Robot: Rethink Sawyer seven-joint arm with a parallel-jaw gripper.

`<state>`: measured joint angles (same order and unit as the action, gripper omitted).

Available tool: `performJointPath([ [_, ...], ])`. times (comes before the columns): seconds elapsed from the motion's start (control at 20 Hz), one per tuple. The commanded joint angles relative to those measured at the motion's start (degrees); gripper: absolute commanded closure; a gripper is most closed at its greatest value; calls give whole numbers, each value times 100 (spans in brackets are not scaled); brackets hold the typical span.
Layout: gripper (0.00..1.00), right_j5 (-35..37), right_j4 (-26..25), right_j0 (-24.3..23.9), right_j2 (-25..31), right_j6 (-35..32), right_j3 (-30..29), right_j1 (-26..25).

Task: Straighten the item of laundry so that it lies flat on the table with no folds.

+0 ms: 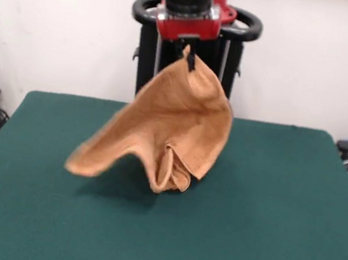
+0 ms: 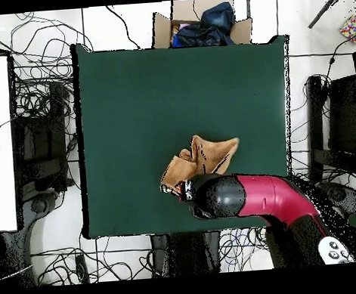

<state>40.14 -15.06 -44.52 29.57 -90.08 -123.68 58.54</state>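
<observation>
The orange-tan towel (image 1: 174,127) hangs in the air from one corner, held by my gripper (image 1: 189,56) high above the far part of the green table (image 1: 266,206). The gripper is shut on the towel's top corner. The cloth flares out to the left and curls into folds at its lowest point, which hangs just above or touches the table. In the overhead view the towel (image 2: 201,160) shows bunched beside my arm's wrist (image 2: 218,196), near the table's (image 2: 132,103) bottom edge. The gripper itself is hidden under the wrist there.
The robot's pedestal (image 1: 191,49) stands behind the table's far edge. Cables lie on the floor at both sides (image 2: 41,102). A cardboard box with dark cloth (image 2: 203,26) stands beyond the table's top edge in the overhead view.
</observation>
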Motion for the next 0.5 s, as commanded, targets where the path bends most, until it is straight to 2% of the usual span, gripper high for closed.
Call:
performJointPath([
  [0.05, 100, 1006, 372, -117, 924, 1133, 602, 601],
  [0.25, 100, 1641, 603, -315, 1224, 1407, 1026, 825],
  [0.5, 100, 1492, 905, -588, 1602, 1448, 1273, 1024],
])
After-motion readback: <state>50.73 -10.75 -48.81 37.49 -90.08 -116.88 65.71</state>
